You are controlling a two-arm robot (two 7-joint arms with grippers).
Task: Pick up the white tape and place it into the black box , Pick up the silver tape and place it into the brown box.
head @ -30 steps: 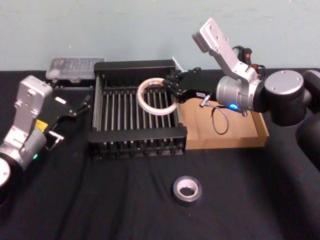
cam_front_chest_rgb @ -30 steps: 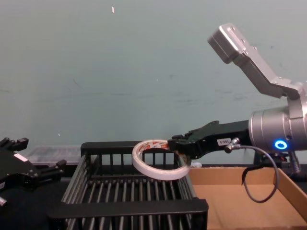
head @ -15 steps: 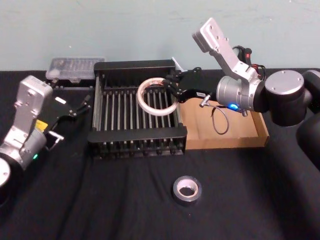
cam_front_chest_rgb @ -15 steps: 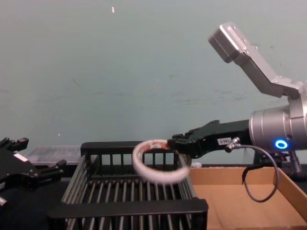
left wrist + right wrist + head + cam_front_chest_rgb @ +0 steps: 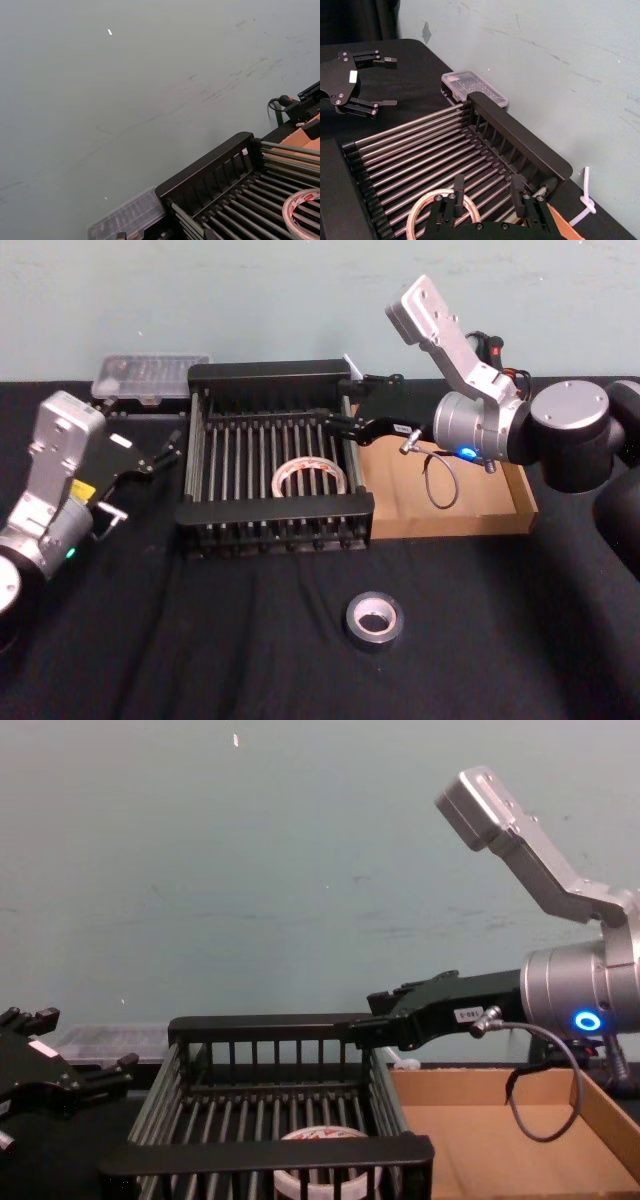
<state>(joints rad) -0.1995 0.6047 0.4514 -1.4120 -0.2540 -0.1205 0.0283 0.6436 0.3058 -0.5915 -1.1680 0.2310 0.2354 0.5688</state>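
Black-clothed table (image 5: 250, 640): white tape (image 5: 309, 478) flat inside black box (image 5: 196, 465).

white tape (image 5: 322, 1182) half behind black box (image 5: 270, 1156) rim

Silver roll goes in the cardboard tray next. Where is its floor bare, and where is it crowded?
The brown box has bare floor along its front wall and right side. Its back left corner is crowded: the open right gripper hangs over the black box rim there, a cable loop to the right of it. The white tape lies in the black box; the silver tape sits on the cloth.
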